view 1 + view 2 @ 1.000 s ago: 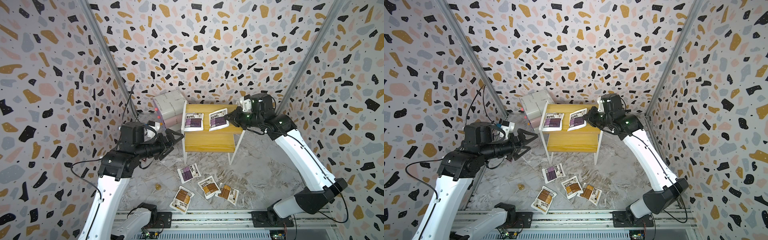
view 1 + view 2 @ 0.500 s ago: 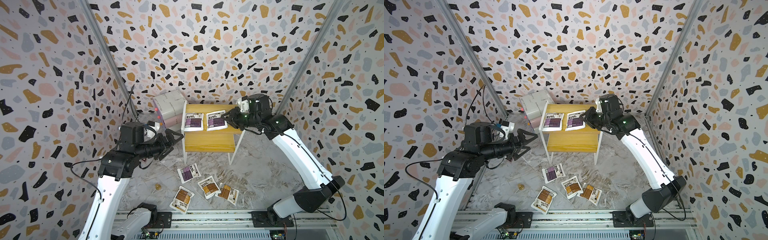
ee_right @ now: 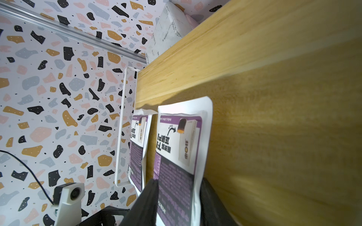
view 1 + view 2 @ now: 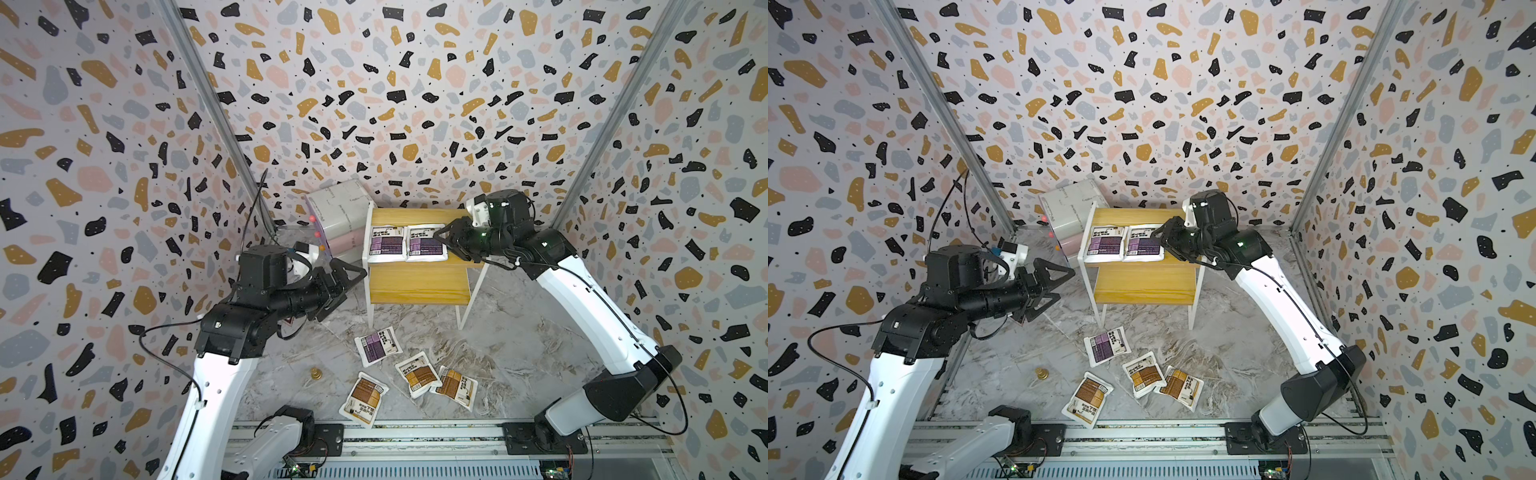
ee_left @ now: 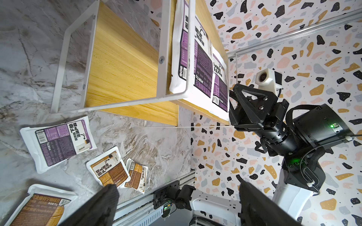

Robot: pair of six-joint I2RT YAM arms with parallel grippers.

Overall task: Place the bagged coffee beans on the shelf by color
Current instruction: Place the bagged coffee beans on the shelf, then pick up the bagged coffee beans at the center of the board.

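Observation:
The shelf (image 4: 415, 282) stands at the back on thin white legs. Two purple-label bagged coffee beans lie side by side on its top board, one (image 4: 386, 245) to the left of the other (image 4: 424, 246). My right gripper (image 4: 446, 239) is at the right bag's edge. In the right wrist view its jaws (image 3: 178, 184) are parted, with that bag's (image 3: 176, 148) end between them. A third purple bag (image 4: 376, 345) and three brown-label bags (image 4: 417, 374) (image 4: 455, 386) (image 4: 363, 399) lie on the floor. My left gripper (image 4: 349, 286) hangs open and empty left of the shelf.
Stacked white and pink boxes (image 4: 340, 216) sit behind the shelf's left side. A small brass object (image 4: 316, 374) lies on the marble floor left of the bags. A metal rail (image 4: 415, 432) with both arm bases runs along the front edge.
The right gripper has set the tilted purple bag down flat on the top board beside the other one, and its jaws have parted. The left arm has not moved.

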